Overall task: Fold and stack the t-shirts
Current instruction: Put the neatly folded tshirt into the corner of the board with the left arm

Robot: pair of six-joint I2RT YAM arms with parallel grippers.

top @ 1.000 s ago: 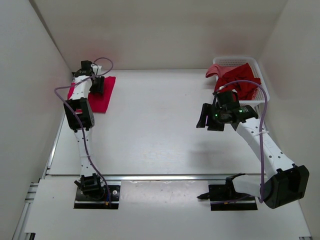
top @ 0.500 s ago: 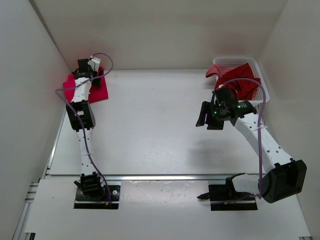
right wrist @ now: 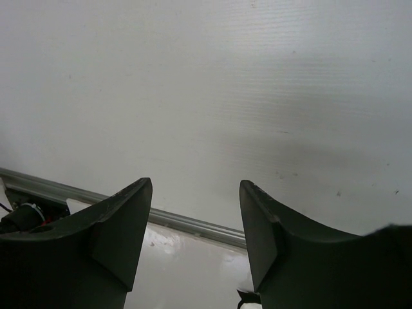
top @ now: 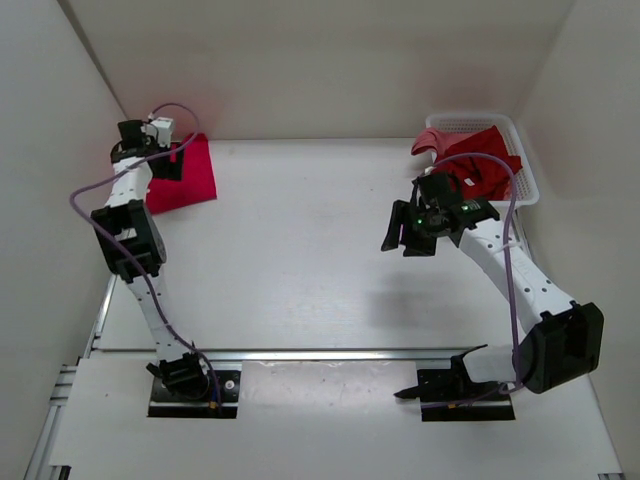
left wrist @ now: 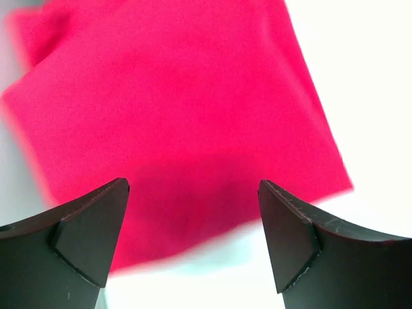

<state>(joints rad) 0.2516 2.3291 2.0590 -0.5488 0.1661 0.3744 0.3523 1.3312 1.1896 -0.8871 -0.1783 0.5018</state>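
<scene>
The folded red t-shirt (left wrist: 180, 122) is blurred in the left wrist view, its top cut off. In the basket (top: 470, 123), perhaps two shirts (top: 490, 140) tangle indistinguishably.

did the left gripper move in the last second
Yes. The left gripper has gone left and back, closer to the left wall, and hangs open over the red shirt.

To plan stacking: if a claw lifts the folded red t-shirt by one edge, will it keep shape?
Unlikely: the folded red t-shirt is soft cloth, so it likely droops and unfolds. Lying thin and flat, it seems light.
</scene>
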